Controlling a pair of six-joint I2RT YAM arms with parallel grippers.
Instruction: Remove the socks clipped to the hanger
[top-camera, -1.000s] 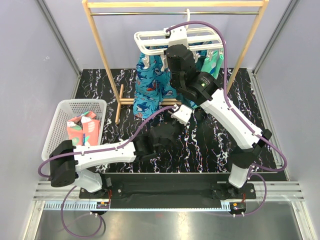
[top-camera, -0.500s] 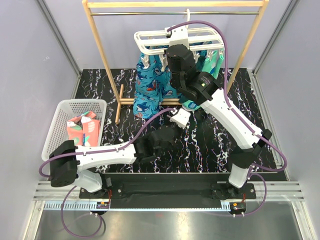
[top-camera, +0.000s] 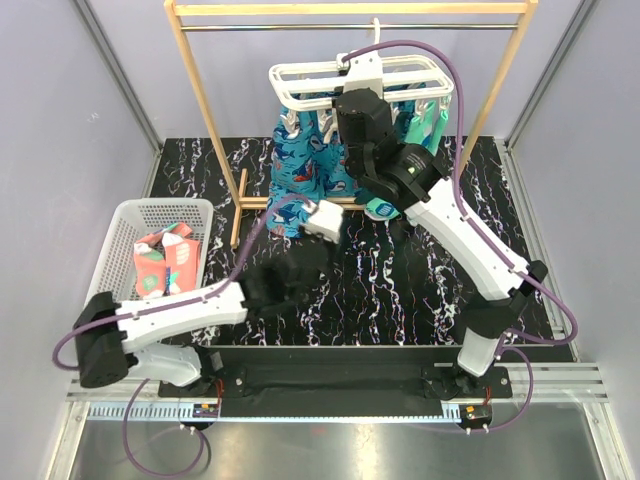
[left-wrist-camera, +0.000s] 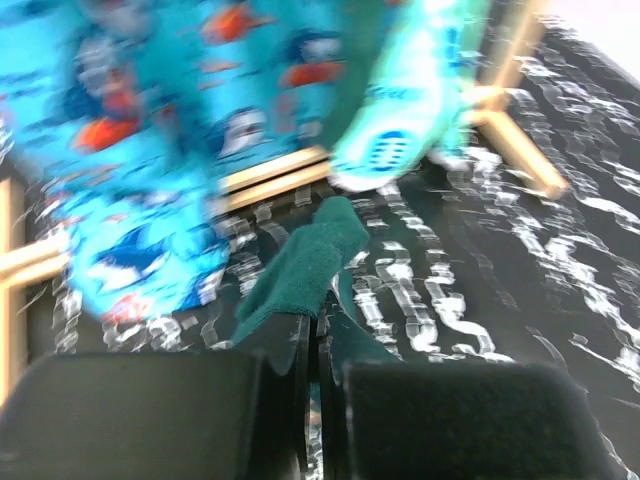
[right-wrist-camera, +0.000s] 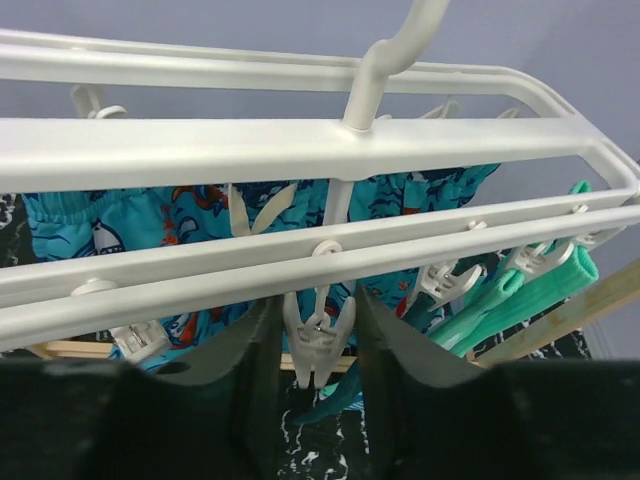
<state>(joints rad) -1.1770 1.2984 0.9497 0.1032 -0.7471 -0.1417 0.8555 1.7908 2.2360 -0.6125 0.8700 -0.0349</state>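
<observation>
The white hanger (top-camera: 300, 78) hangs from the metal rod and fills the right wrist view (right-wrist-camera: 250, 150). Blue shark-print trousers (top-camera: 305, 170) and mint-green socks (top-camera: 425, 125) are clipped to it. My right gripper (top-camera: 352, 98) is open, its fingers (right-wrist-camera: 250, 350) standing on either side of a white peg (right-wrist-camera: 320, 335) that holds nothing. My left gripper (left-wrist-camera: 318, 335) is well above the table and shut on a dark teal sock (left-wrist-camera: 305, 262), clear of the hanger. In the top view that gripper (top-camera: 300, 265) is near the centre. Another dark teal sock (right-wrist-camera: 425, 310) hangs from a neighbouring peg.
A white mesh basket (top-camera: 125, 225) at the left holds coral-pink socks (top-camera: 160, 260). The wooden stand (top-camera: 205, 100) has its foot bars (left-wrist-camera: 270, 175) on the black marbled table (top-camera: 400, 290), just behind my left gripper.
My left gripper has moved to the left, away from the hanger, with the dark teal sock in it. My right gripper has stayed at the peg.
</observation>
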